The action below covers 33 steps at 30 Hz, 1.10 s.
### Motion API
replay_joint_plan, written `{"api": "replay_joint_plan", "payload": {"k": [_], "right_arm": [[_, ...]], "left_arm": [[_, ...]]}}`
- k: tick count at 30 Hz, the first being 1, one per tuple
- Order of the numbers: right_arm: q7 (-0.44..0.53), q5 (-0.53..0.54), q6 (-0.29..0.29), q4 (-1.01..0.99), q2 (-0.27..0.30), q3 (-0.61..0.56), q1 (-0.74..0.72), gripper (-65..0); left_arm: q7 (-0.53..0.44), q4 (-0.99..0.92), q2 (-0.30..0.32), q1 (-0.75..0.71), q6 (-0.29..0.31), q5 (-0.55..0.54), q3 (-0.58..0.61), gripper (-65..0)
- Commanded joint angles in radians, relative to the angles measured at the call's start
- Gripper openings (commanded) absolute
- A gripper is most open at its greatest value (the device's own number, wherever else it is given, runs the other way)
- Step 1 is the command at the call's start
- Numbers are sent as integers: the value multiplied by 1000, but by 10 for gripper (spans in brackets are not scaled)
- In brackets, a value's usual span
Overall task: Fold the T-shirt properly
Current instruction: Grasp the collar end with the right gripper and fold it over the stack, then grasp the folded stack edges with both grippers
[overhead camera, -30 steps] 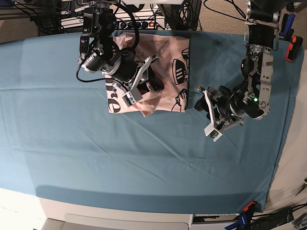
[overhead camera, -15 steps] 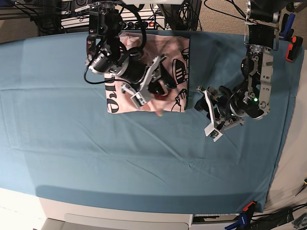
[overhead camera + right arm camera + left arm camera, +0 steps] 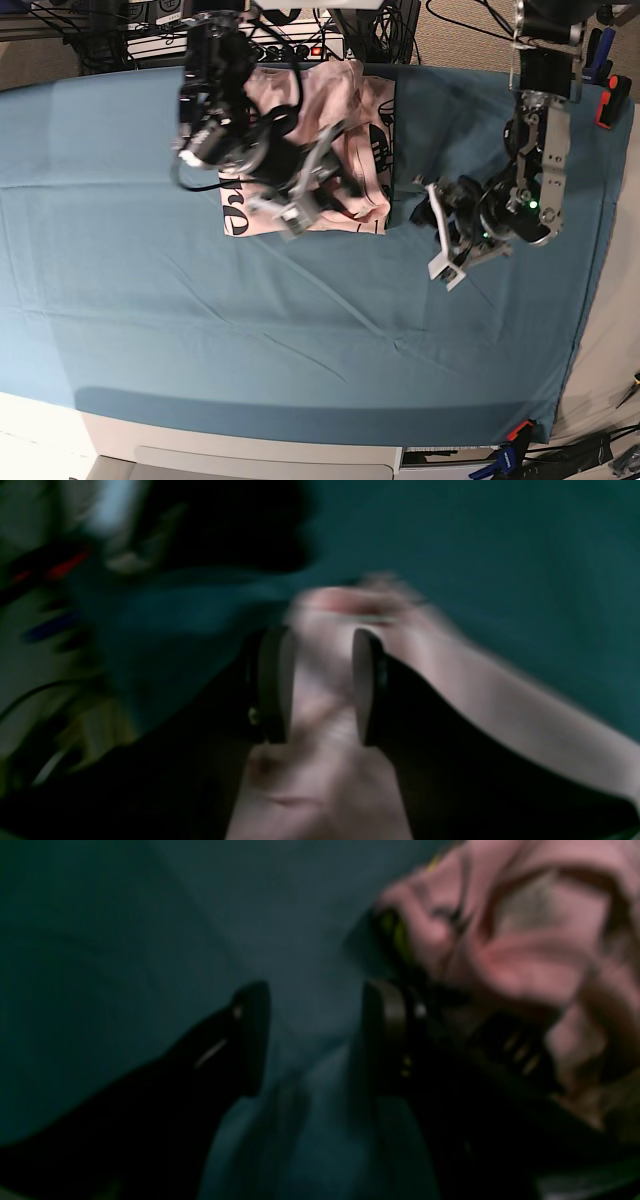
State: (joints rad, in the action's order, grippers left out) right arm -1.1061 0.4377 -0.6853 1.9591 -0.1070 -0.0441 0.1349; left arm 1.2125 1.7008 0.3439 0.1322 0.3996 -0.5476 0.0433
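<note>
The pale pink T-shirt (image 3: 345, 110) lies folded at the back of the teal table cloth (image 3: 200, 330), with black lettering (image 3: 238, 205) showing at its left edge. My right gripper (image 3: 335, 195) is over the shirt's front right part. In the right wrist view the right gripper (image 3: 320, 685) has its jaws part open over pink fabric (image 3: 325, 720). My left gripper (image 3: 427, 225) is open and empty just right of the shirt's edge. In the left wrist view the left gripper (image 3: 315, 1040) hovers over teal cloth, with the shirt (image 3: 525, 955) at upper right.
Cables and a power strip (image 3: 290, 45) run along the table's far edge behind the shirt. An orange-red object (image 3: 610, 100) sits at the far right edge. A clamp (image 3: 515, 433) grips the cloth at the front right corner.
My right gripper has opened and let go of a pink fold that now covers part of the black print. My left gripper has shifted slightly.
</note>
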Motion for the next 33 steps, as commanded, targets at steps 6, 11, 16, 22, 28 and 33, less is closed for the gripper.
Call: {"api": "replay_joint_plan", "payload": {"k": [6, 11, 16, 22, 28, 33], "right_arm": [[20, 9, 14, 23, 110, 257, -68, -444], [-24, -1, 48, -36, 214, 387, -72, -375], [-64, 36, 59, -167, 308, 421, -120, -374], [-175, 197, 57, -411, 367, 418, -266, -374], [-290, 482, 44, -676, 393, 417, -427, -374], [-290, 602, 10, -764, 403, 406, -486, -374]], "left_arm": [[6, 16, 126, -55, -36, -72, -17, -345], [16, 21, 138, -168, -6, -179, -89, -345], [21, 82, 121, -282, 22, -259, -160, -345], [20, 220, 74, -459, 47, -307, -198, -345], [1, 300, -53, -569, 46, -279, -198, -337], [-33, 301, -129, -572, 11, -215, -198, -271]]}}
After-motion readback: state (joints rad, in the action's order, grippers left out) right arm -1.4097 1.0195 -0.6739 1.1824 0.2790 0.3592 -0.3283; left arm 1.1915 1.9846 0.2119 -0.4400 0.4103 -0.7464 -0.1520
